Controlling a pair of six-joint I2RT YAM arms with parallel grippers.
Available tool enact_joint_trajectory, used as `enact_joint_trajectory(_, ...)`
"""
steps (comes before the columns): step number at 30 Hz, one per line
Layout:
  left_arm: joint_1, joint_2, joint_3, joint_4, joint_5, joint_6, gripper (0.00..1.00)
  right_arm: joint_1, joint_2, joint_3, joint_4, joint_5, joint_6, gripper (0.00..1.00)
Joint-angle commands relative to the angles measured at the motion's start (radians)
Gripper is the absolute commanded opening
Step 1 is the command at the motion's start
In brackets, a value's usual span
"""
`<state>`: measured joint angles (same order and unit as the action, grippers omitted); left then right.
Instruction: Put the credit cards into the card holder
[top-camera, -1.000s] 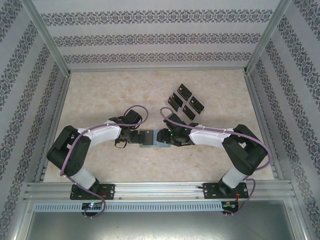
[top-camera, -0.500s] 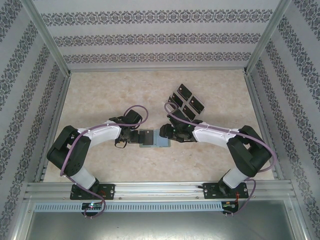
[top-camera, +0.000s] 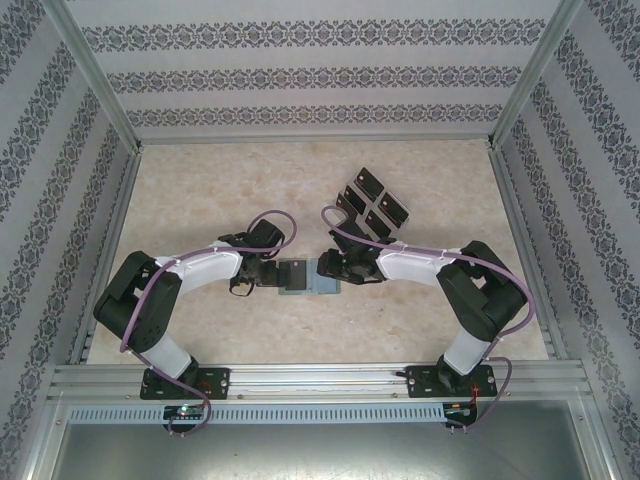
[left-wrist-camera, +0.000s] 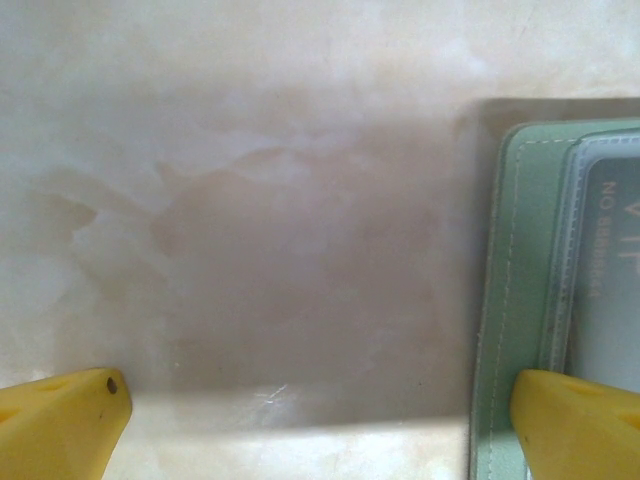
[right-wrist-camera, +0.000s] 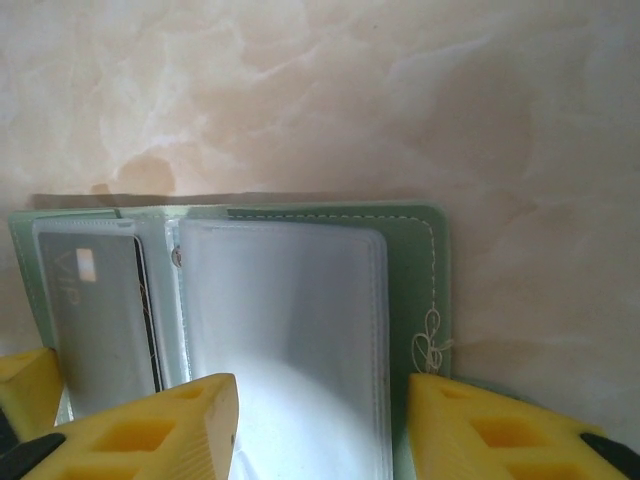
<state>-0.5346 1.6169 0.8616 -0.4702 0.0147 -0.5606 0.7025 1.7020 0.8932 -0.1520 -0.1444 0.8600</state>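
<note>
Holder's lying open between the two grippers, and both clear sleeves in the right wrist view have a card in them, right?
Not both. In the right wrist view, one card sits in the sleeve at the left, while the clear sleeve between the fingers of the right gripper is empty. The card holder does lie open between the grippers.
</note>
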Motion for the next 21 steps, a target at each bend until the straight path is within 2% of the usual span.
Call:
enact_joint_trajectory(1,0.004,0.035,-0.027,0.027,0.033,-0.012,1.00,0.002,-0.010,-0.003,0.014,-0.011,-0.005,0.49)
enact_joint_trajectory(10,0.004,0.034,-0.024,0.025,0.035,-0.013,1.00,0.023,-0.091,-0.017,-0.025,0.034,-0.012,0.49)
enact_joint_trajectory(21,0.000,0.037,-0.024,0.025,0.034,-0.015,1.00,0.024,0.021,0.039,-0.007,0.009,-0.024,0.49)
